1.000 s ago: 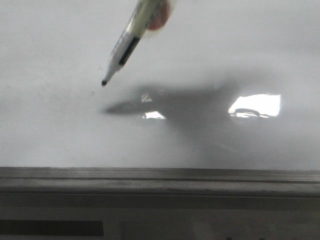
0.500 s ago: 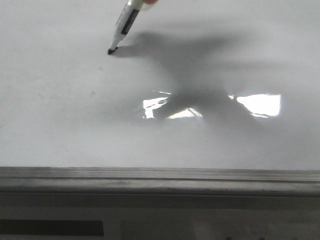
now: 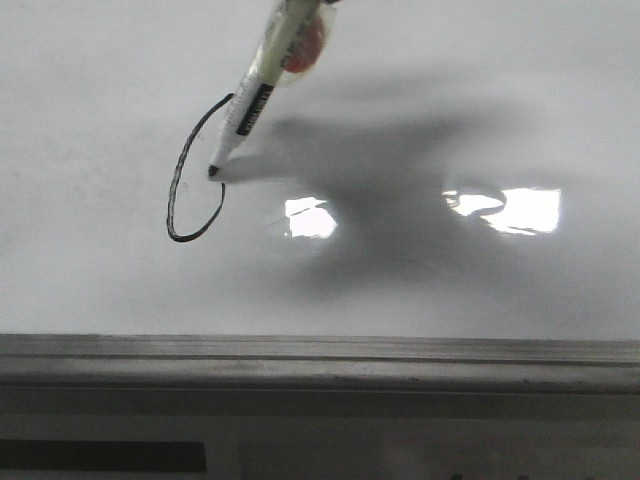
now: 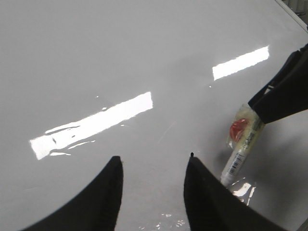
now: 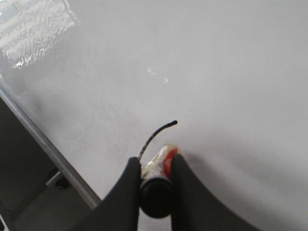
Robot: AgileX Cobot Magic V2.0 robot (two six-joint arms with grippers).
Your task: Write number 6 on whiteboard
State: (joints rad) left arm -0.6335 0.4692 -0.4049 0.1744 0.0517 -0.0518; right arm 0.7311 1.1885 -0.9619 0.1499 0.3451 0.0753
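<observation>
The whiteboard fills the front view. A black marker stroke, the number 6, curves down from the upper right into a small lower loop. The marker slants down to the left, its tip touching the board at the loop's open upper right end. My right gripper is shut on the marker's taped top; part of the stroke shows beyond it. My left gripper is open and empty above the board, beside the marker and the right gripper's fingers.
A grey metal rail runs along the board's near edge and also shows in the right wrist view. Bright light glare patches lie on the board to the right of the figure.
The marker tip touched down farther back half a second ago, then came toward the front and left, leaving the long curve and the lower loop on the board.
</observation>
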